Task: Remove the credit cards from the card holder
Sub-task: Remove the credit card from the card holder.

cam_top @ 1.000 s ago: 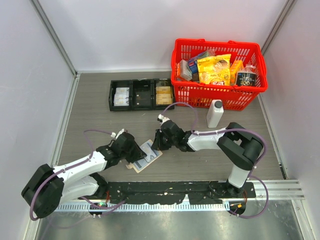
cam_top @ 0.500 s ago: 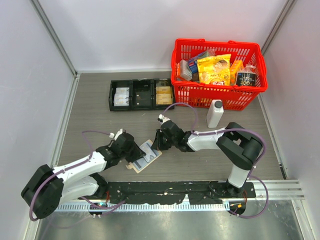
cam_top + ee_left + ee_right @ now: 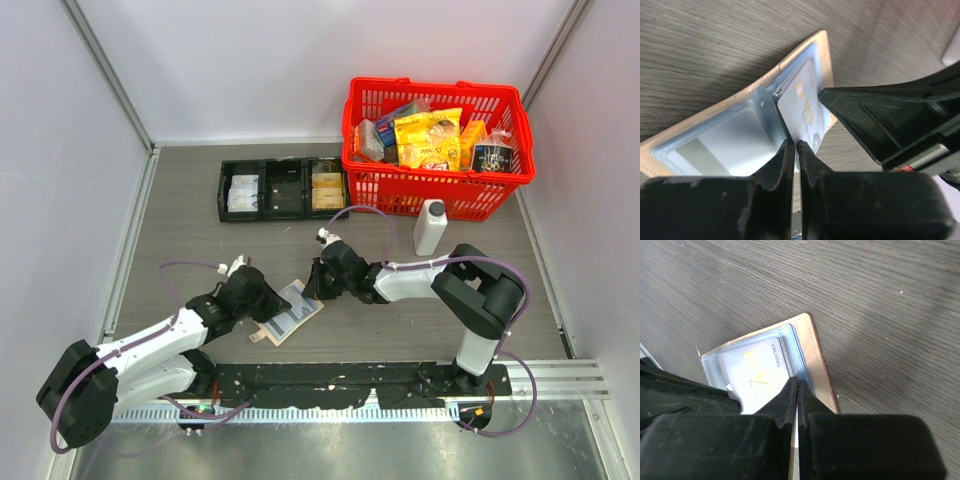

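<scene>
Top external view: we see the card holder (image 3: 291, 312) lying open on the grey table (image 3: 180, 230), with both arms meeting over it.
Card holder: tan outside, with shiny blue-grey pockets facing up. It sits flat, right in front of the arm bases.
Pale card: a whitish card (image 3: 807, 112) with gold lettering sits over the holder's right leaf. It appears to be within the holder's outline.
Left gripper: the left gripper (image 3: 795, 146) comes in from the holder's left. Its fingers are drawn in to a thin slit and seem to pinch the near edge of the pale card.
Right gripper: the right gripper (image 3: 797, 384) comes in from the holder's right. Its fingers are pressed together at the edge of the pocket stack. We cannot tell whether they nip a leaf or only press down on it.
Beyond the card holder: a black tray (image 3: 283, 188) lies well behind it. A red basket (image 3: 430, 85) full of packets stands behind and to its right. A white bottle (image 3: 430, 227) stands to its right, just in front of the basket.
Done so far: we judge that one card is gripped and only just starting out. We see no card lying loose on the table.
Left to do: this card needs to slide fully clear. The left leaf shows a pale insert that may be another card, though we cannot be sure.
</scene>
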{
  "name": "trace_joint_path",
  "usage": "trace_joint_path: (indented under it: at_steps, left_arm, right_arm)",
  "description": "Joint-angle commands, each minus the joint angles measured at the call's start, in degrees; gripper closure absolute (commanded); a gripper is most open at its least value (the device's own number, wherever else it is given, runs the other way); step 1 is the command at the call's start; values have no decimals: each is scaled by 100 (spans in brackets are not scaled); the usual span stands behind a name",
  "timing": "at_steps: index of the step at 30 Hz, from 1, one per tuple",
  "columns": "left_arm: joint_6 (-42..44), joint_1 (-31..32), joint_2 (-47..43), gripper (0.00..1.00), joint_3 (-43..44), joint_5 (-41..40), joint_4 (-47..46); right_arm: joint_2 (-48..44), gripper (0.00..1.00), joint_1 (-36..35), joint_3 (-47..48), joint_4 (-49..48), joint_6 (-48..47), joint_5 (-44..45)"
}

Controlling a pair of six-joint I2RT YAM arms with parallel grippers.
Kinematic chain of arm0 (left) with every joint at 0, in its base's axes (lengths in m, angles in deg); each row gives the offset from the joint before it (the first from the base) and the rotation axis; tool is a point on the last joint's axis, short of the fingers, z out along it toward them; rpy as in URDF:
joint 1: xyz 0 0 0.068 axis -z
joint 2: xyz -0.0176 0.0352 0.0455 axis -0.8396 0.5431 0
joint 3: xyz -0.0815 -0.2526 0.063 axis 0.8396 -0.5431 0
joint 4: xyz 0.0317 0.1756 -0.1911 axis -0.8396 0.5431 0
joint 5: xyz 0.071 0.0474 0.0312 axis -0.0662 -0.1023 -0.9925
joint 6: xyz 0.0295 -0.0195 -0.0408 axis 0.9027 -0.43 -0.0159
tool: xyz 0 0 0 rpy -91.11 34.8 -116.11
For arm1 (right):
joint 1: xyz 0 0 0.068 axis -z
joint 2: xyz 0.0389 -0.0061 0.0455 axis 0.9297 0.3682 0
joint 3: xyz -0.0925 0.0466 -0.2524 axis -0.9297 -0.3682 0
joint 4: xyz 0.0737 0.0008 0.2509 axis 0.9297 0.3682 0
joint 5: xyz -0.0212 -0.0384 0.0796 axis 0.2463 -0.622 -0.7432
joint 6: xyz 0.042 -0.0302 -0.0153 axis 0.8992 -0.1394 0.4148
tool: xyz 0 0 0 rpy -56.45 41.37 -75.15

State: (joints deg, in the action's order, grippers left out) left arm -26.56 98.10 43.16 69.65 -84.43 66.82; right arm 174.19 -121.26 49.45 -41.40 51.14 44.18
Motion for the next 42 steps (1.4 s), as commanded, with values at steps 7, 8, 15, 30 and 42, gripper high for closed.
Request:
trace_joint_path:
  at_steps: [7, 8, 15, 30, 42]
  left_arm:
    - [-34, 23, -406, 100, -67, -72, -730]
    - [-34, 23, -389, 100, -67, -72, -686]
    - [-139, 23, -608, 100, -76, -142, 96]
    - [-509, 23, -1065, 100, -665, -187, 352]
    - [-430, 23, -1021, 100, -682, -231, 229]
  right_arm:
    - [397, 95, -84, -216, 842, -51, 206]
    - [380, 95, -84, -216, 842, -51, 206]
    - [345, 95, -23, -286, 790, 89, 320]
    - [64, 93, 109, -383, 693, 143, 373]
    - [-614, 80, -321, 258, 517, -605, 216]
